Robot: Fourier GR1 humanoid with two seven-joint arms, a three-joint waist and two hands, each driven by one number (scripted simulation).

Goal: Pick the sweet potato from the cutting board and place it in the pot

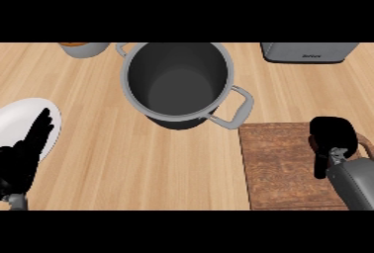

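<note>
the right hand [332, 133] was curled down over the cutting board [281, 168], apparently clasping the sweet potato [363, 148], of which only an orange-brown sliver showed beside it. a good lift would rise straight, clear the near handle, then cross to the pot [179, 79]. the left hand [25, 153] rested with straight fingers over a white plate [18, 113]; how well the fingers enclosed the potato was hidden.

One head view looks steeply down, close over the wooden counter [146, 163].
</note>
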